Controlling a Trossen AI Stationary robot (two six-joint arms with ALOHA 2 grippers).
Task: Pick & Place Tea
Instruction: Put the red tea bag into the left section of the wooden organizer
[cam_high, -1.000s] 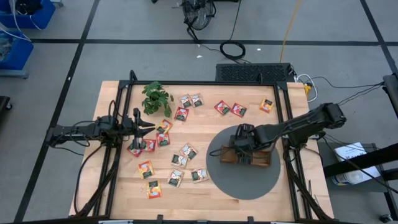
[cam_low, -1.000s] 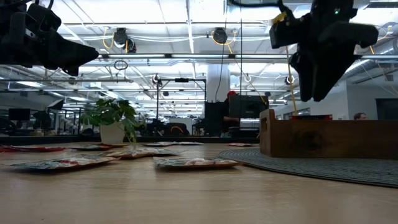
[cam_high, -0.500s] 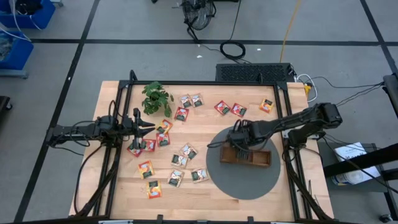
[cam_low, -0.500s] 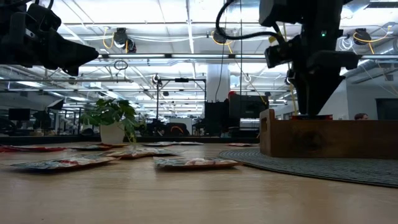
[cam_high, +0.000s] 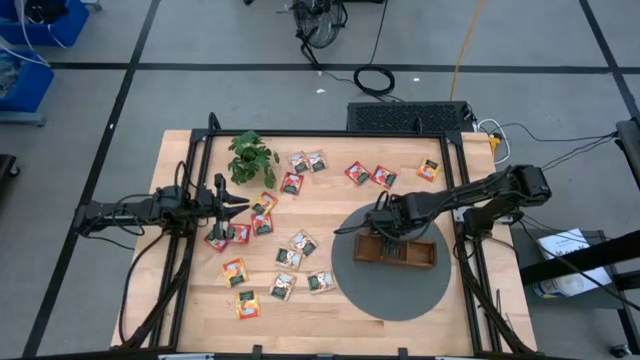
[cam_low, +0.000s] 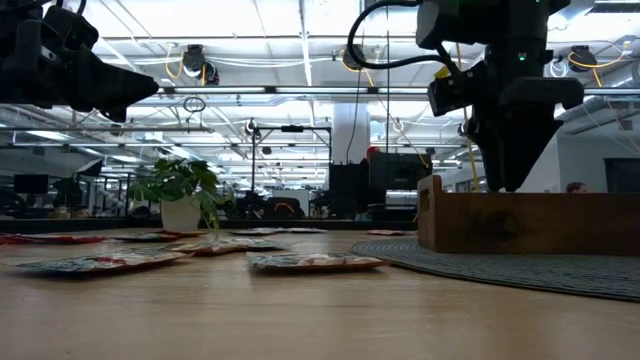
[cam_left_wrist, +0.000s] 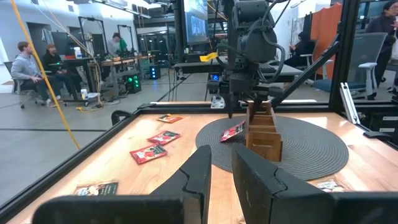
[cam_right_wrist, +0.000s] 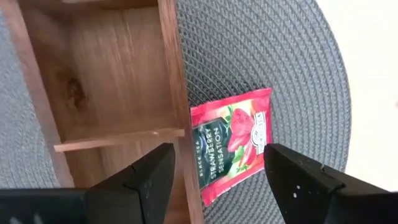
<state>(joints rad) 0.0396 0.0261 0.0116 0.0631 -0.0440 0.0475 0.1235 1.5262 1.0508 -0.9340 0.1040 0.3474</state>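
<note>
A red tea sachet (cam_right_wrist: 233, 146) lies on the round grey mat (cam_high: 390, 295). It leans by one edge on the outer far wall of the brown wooden tray (cam_high: 400, 252), near the tray's middle, as the left wrist view shows (cam_left_wrist: 233, 132). My right gripper (cam_right_wrist: 214, 180) hangs open just above it, pointing down, one finger over the tray and one over the mat, touching nothing. Many more sachets (cam_high: 300, 243) lie scattered on the wooden table. My left gripper (cam_left_wrist: 221, 177) waits level at the table's left, a narrow gap between its fingers and nothing in it.
A small potted plant (cam_high: 250, 155) stands at the far left of the table. Sachets lie along the far edge (cam_high: 370, 175) and in the near-left area (cam_high: 240, 290). A black frame (cam_high: 460, 180) rims the table. People sit in the room beyond.
My right gripper has sunk a little and shifted toward the table's far edge, from over the tray to its far wall near the middle, and has then kept still there.
</note>
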